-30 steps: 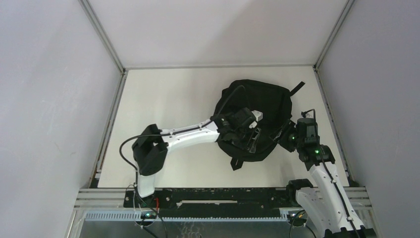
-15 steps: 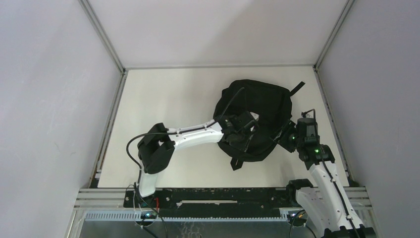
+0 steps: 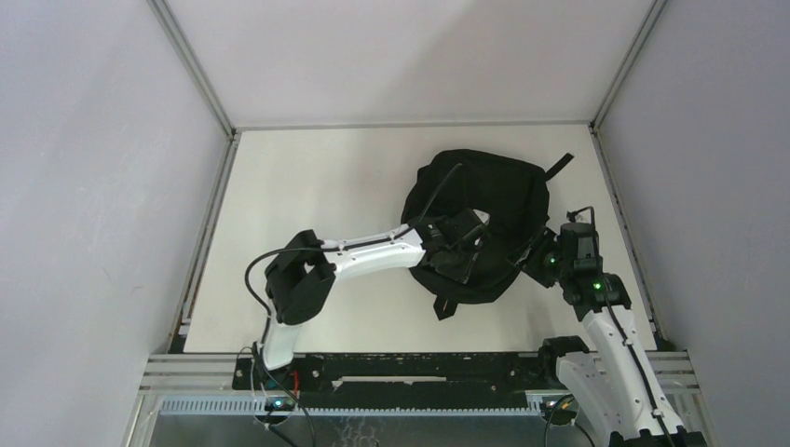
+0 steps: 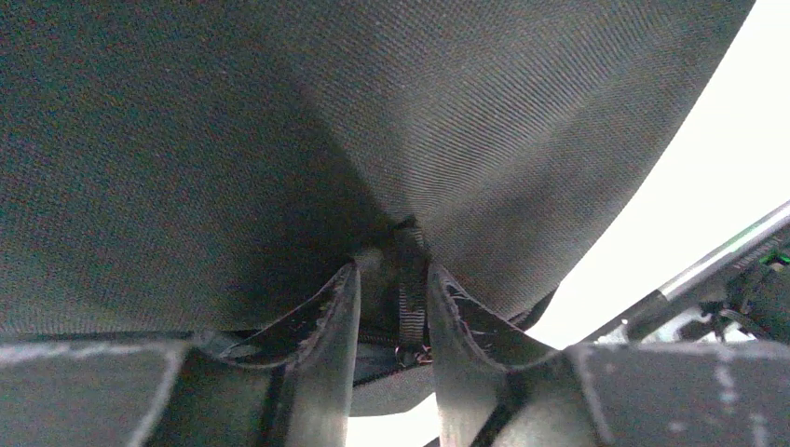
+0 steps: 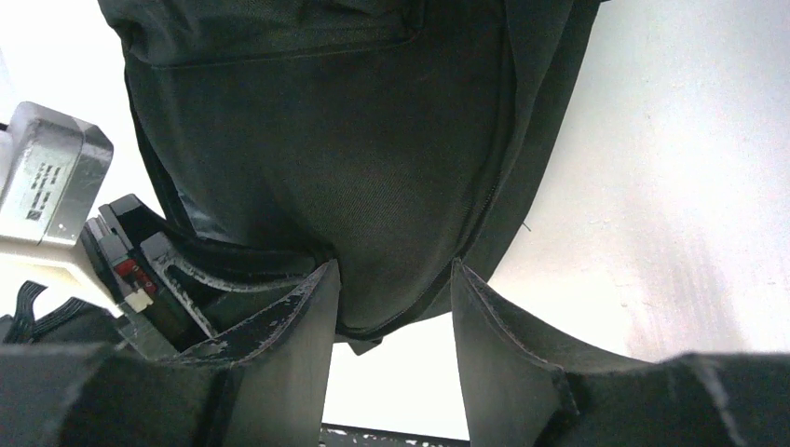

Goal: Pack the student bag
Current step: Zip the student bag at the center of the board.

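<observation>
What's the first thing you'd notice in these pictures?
The big black bag jumps out, slumped on the pale table toward its far right. Both arms reach to it. The left end effector is closing around a small strap on the bag, and the right end effector has the bag's right edge between its fingers.

Both arms have white moulded link shells joined by black housings. From the black base rail [image 3: 401, 363], the left arm [image 3: 373, 253] has a black cable looping out beside its elbow block. The right arm [image 3: 610, 345] shows small green lights on its black wrist. The left pincer [image 4: 392, 272] and the right pincer [image 5: 393, 268] have dark wedge-shaped fingers with scuffed, pale edges.
</observation>
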Action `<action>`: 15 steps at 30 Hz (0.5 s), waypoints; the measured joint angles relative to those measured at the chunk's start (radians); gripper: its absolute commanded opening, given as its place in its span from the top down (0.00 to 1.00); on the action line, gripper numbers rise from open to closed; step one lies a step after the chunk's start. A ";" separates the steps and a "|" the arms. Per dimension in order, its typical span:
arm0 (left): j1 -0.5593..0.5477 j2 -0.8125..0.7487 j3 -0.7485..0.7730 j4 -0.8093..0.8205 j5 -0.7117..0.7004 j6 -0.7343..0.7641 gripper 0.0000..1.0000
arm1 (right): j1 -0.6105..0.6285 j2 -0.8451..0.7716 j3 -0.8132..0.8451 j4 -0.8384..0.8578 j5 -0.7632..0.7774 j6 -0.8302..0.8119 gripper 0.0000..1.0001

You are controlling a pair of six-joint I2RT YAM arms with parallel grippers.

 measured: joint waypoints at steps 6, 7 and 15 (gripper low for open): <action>0.003 0.011 0.000 -0.001 -0.026 -0.007 0.99 | 0.000 -0.024 0.000 -0.014 -0.003 0.000 0.45; 0.004 0.011 0.001 -0.001 -0.028 -0.009 1.00 | 0.000 -0.031 0.000 -0.015 -0.003 0.000 0.45; 0.012 -0.026 -0.025 0.026 -0.036 -0.005 1.00 | 0.009 -0.069 -0.014 -0.026 -0.002 0.062 0.48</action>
